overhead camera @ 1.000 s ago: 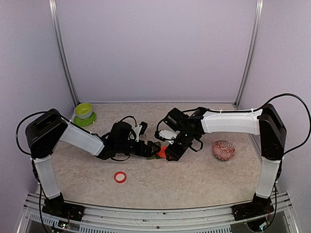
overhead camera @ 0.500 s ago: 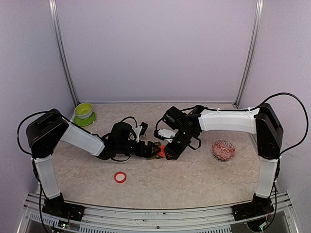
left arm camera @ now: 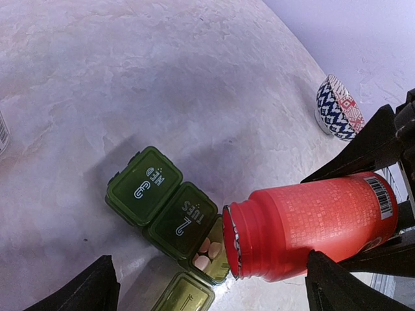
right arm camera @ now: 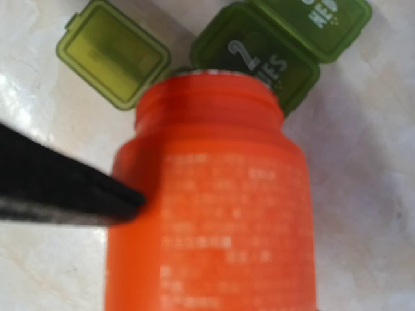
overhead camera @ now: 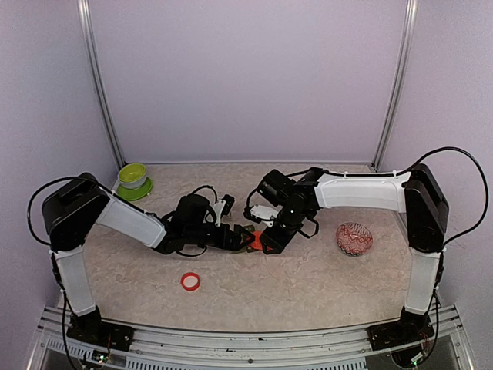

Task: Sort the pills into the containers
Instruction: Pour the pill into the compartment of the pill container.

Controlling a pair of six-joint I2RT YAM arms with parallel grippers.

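Bench (overhead camera: 323,293), pale and marbled, carries everything here. The left arm (overhead camera: 131,220) reaches in from the left and the right arm (overhead camera: 362,193) from the right, and their ends meet near the middle of the surface.

The right tool (overhead camera: 269,240) pinches a red pill bottle (left arm camera: 305,223), with a dark finger on either side of its body. The bottle is tipped nearly level, uncapped, with its open mouth just over one end of the containers (left arm camera: 162,207).

The left tool (overhead camera: 243,238) sits low, close beside the bottle mouth. In the left wrist view its fingers (left arm camera: 91,291) are spread wide apart, with the containers and the bottle neck showing between them and nothing gripped.

A round bowl with a red and blue pattern (overhead camera: 354,239) stands to the right, apart from the right tool. A lime-green bowl (overhead camera: 133,179) stands at the far left corner, well apart from both arms.

The containers are a row of three dark green boxes joined side by side, lying on the bench at its centre. The two boxes marked WED and TUES have their lids shut. The third, at the end under the bottle mouth, is uncovered, and its open lid (left arm camera: 185,295) is folded out flat beside it.

A red ring-shaped cap (overhead camera: 190,281) lies alone on the near side, in front of the left arm.

A few pale pink pills (left arm camera: 206,249) lie inside the uncovered box, right at the bottle's rim.
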